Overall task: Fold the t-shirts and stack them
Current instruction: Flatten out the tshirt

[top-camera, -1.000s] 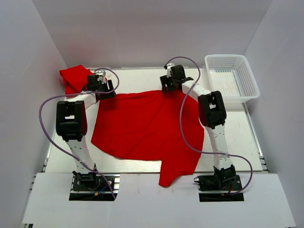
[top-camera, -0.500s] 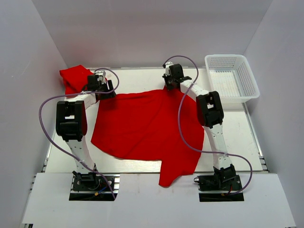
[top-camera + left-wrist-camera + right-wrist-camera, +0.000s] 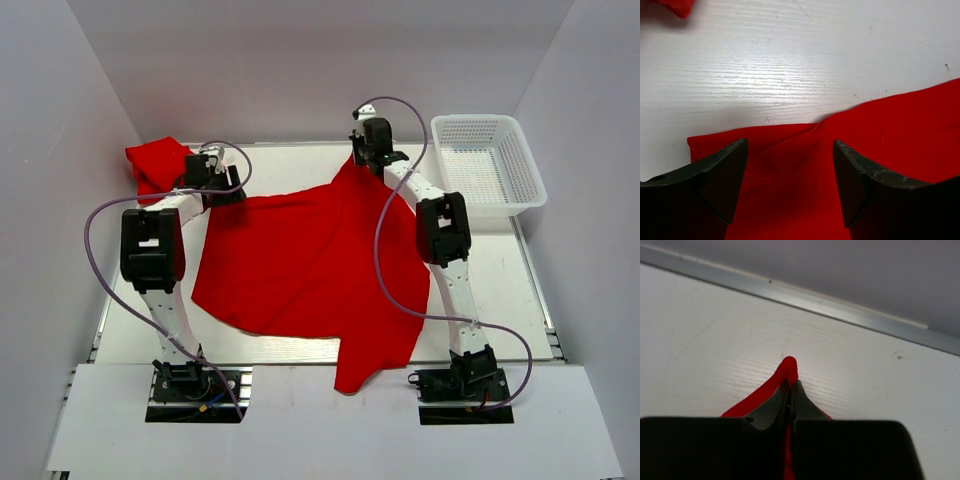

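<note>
Right gripper (image 3: 790,389): newly clamped on spread t-shirt (image 3: 300,260) far edge, drawn rearward. Left gripper (image 3: 790,150): agape over corner. Fold likely starting.

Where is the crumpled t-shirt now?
The crumpled t-shirt lies at the table's far-left corner in the top view, just beyond the left gripper.

Both arms stretch far forward; the left gripper (image 3: 790,146) hangs low, its jaws wide apart; the right gripper (image 3: 790,390) is pinched tight on the spread t-shirt (image 3: 300,260) at its far edge.
</note>
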Controlling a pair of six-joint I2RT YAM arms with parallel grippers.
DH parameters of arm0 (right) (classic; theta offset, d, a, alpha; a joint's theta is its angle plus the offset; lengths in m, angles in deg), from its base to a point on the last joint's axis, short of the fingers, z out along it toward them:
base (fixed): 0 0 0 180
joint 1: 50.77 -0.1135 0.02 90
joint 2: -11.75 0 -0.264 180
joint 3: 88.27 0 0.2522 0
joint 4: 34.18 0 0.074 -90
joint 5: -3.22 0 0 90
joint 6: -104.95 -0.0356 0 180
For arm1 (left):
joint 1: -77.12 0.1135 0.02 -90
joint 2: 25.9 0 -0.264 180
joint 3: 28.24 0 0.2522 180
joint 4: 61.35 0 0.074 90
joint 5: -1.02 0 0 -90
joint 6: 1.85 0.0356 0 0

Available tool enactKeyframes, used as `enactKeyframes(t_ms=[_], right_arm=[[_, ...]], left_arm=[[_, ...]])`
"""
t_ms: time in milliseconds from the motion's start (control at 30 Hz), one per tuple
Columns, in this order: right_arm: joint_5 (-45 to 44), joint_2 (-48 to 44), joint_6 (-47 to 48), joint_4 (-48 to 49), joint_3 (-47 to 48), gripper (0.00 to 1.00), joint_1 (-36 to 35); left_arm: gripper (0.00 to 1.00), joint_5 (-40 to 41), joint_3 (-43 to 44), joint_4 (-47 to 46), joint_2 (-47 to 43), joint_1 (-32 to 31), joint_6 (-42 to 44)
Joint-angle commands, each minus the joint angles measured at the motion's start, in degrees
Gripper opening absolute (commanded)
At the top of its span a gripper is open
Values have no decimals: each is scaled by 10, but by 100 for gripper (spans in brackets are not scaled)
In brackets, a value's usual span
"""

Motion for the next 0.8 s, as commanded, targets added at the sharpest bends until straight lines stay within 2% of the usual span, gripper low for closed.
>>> enactKeyframes(t_ms=[0, 133, 167, 200, 233, 267, 333, 467, 567, 600, 667, 700, 767], right_arm=[[-29, 8, -12, 88, 31, 0, 13], [-23, 24, -25, 106, 41, 3, 19], [-15, 29, -20, 111, 42, 14, 23], [-6, 30, -19, 113, 41, 31, 24], [2, 32, -19, 113, 41, 49, 22], [21, 37, -18, 115, 41, 77, 24], [29, 35, 2, 109, 48, 90, 26], [13, -7, -2, 59, 49, 90, 29], [-5, -66, -12, 41, -47, 90, 35], [-6, -109, -12, 19, -63, 88, 41], [-6, -129, -29, -5, -108, 80, 44], [20, -153, -25, -31, -118, 70, 47], [22, -165, -24, -32, -169, 57, 49]], left_arm=[[79, -20, 13, 2, 3, 2, 9], [79, -20, 18, -3, 9, 7, 9], [79, -20, 18, -3, 9, 7, 9], [79, -20, 18, -3, 9, 7, 9], [79, -25, 18, -3, 15, 7, 9], [79, -25, 23, -3, 15, 7, 9], [79, -25, 29, -3, 15, 7, 9], [79, -30, 29, 2, 15, 7, 9], [79, -30, 34, 2, 10, 7, 9], [79, -30, 41, 2, 10, 7, 4], [79, -30, 46, 10, 4, 2, -3], [79, -30, 46, 10, -4, 2, -3], [74, -37, 34, 5, -15, 2, -10]])
